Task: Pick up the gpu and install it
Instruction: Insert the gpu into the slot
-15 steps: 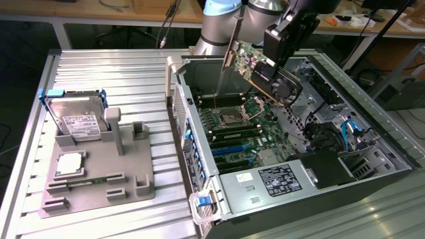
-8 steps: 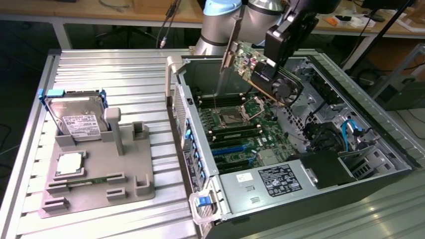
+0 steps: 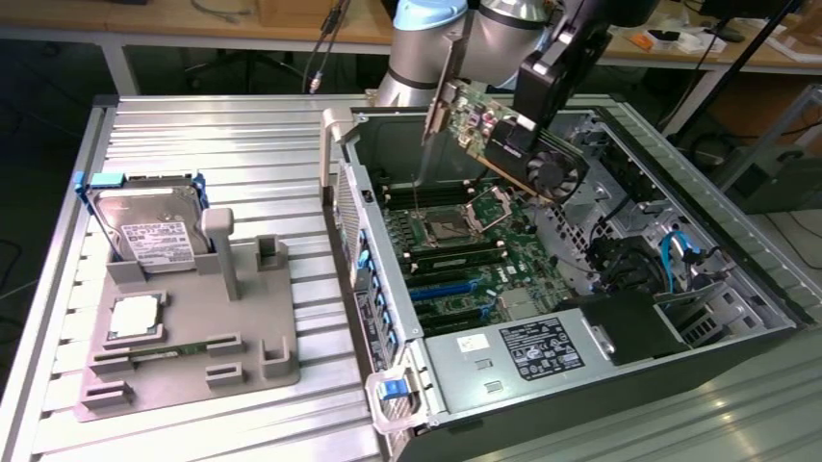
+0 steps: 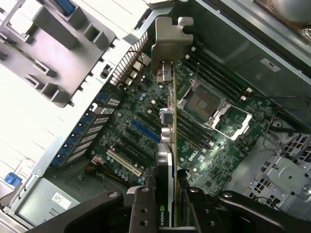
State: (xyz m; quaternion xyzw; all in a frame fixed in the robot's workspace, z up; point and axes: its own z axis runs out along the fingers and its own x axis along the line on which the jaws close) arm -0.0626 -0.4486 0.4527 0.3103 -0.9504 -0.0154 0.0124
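Gpu (image 3: 478, 115) clamped in claw (image 3: 526, 135), tilted (edge-on from wrist (image 4: 167, 121)), above open computer case (image 3: 366, 221), upper centre.

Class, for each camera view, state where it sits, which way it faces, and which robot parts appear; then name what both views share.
Exterior view: raised off the arm, looking down at the open computer case and grey stand; shows the arm and pincer shut on the gpu.
Wrist view: on the wrist, looking along the gpu down at the motherboard; shows the pincer.
Shared: gpu, pincer, motherboard, computer case.
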